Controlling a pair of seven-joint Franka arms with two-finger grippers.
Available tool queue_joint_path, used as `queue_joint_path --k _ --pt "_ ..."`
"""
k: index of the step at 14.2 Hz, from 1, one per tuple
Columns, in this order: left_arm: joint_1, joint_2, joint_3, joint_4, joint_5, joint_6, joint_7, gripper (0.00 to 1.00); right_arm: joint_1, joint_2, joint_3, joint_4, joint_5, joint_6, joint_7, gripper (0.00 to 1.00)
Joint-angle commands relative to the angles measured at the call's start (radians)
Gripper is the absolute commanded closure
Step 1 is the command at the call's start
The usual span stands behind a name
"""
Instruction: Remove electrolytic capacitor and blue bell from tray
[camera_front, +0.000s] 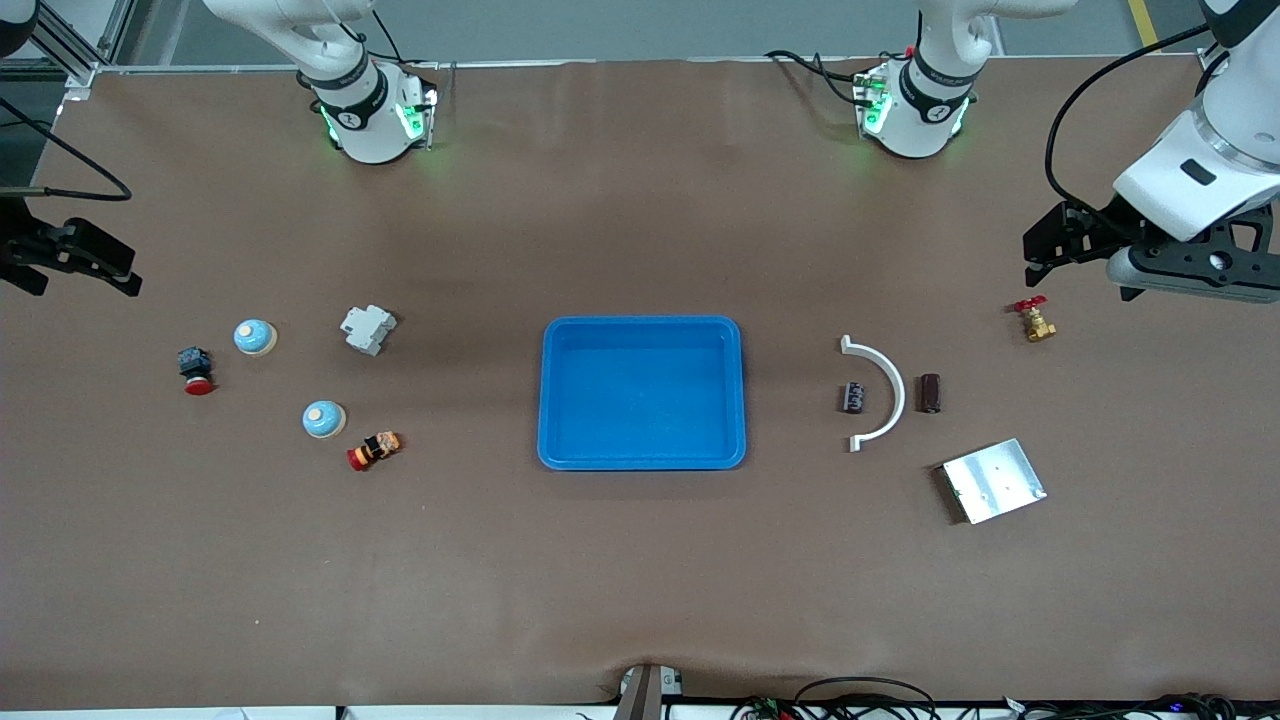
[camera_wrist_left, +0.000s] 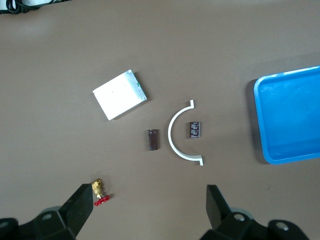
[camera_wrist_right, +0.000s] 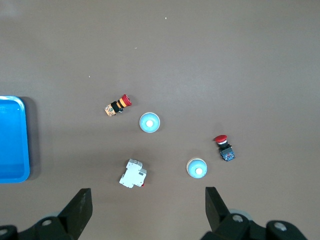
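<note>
Two small capacitors lie toward the left arm's end of the table: a black one (camera_front: 853, 397) (camera_wrist_left: 194, 129) inside a white arc and a brown one (camera_front: 931, 393) (camera_wrist_left: 153, 140) just outside it. Two light blue dome bells (camera_front: 255, 337) (camera_front: 324, 419) sit toward the right arm's end, also in the right wrist view (camera_wrist_right: 197, 168) (camera_wrist_right: 149, 123). A blue tray (camera_front: 640, 392) rests in the middle, with nothing in it. My left gripper (camera_front: 1040, 258) (camera_wrist_left: 148, 200) hangs open over the table beside a brass valve. My right gripper (camera_front: 105, 268) (camera_wrist_right: 147, 200) hangs open over its end of the table, holding nothing.
A white arc piece (camera_front: 899, 392) (camera_wrist_left: 169, 136), a metal plate (camera_front: 993, 480) and a red-handled brass valve (camera_front: 1035, 320) lie by the capacitors. A white breaker (camera_front: 368, 328) and two red push buttons (camera_front: 196, 370) (camera_front: 374, 450) lie by the bells.
</note>
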Motion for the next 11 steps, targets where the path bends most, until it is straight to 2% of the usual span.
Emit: queue_joint_path --k 1,11 --pt "-0.003 -0.008 -0.007 0.012 0.006 -0.026 -0.053 0.0 -0.009 0.002 0.005 0.014 0.01 -0.011 0.004 0.0" --pt "-0.003 -0.007 -0.007 0.01 0.027 -0.037 -0.059 0.0 -0.007 0.002 0.005 0.014 0.01 -0.011 0.004 0.0"
